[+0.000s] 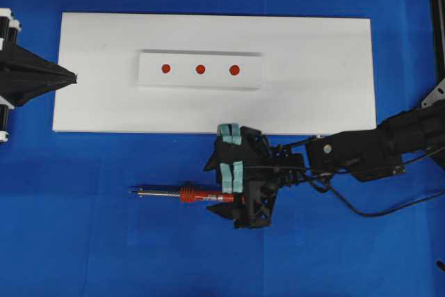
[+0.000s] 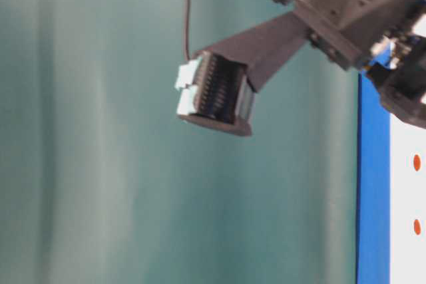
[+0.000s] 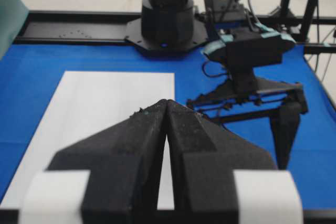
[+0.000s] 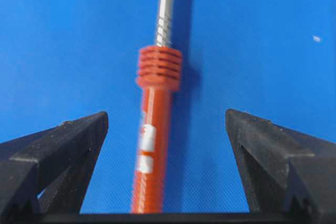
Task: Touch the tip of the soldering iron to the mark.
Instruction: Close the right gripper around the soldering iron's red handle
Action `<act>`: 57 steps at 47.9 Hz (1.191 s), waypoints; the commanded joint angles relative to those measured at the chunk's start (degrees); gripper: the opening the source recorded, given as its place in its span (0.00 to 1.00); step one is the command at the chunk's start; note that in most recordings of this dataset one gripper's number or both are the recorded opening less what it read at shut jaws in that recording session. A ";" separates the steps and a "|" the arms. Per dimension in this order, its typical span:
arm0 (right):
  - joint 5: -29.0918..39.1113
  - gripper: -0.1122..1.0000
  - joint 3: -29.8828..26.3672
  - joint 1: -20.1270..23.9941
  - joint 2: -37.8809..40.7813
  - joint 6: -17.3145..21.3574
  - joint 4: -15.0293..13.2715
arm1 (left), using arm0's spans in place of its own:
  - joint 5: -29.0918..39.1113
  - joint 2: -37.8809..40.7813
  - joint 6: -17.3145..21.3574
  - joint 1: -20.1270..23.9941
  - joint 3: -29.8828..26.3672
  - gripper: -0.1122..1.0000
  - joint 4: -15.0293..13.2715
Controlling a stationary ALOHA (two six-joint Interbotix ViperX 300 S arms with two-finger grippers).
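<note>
1. Overhead: the soldering iron [image 1: 182, 195] lies on the blue mat just below the white board's [image 1: 320, 74] bottom edge; the mark [image 1: 200, 69] is untouched.
2. Left wrist: the left gripper [image 3: 166, 109] is clenched, empty.
3. Right wrist: the right gripper [image 4: 167, 124] straddles the handle, jaws spread; closing comes next.

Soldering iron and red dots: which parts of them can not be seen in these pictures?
- Soldering iron: overhead, the right tool covers the handle's rear; the right wrist view cuts off the tip.
- Middle dot: table-level view shows only two dots at its right edge; which ones is unclear.
- Left wrist view: no dots visible.
</note>
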 commanded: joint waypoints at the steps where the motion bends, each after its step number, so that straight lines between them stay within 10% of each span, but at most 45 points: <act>1: -0.97 0.86 -1.85 0.53 0.53 -0.09 0.79 | -0.62 0.26 -0.09 -0.09 -0.62 0.10 0.09; 22: -2.64 0.82 -3.08 0.62 4.48 -0.09 0.97 | -0.88 0.26 0.00 -0.09 -0.35 0.10 0.09; 32: -2.64 0.61 -3.69 0.62 5.36 -0.18 0.97 | -0.88 0.26 0.00 -0.09 -0.35 0.10 0.09; 43: -2.29 0.17 -4.22 0.62 6.06 -0.44 0.79 | -0.88 0.26 0.00 -0.09 -0.35 0.10 0.09; 57: -1.32 0.16 -4.39 0.62 5.89 -0.44 0.79 | -0.88 0.26 0.00 -0.09 -0.35 0.10 0.09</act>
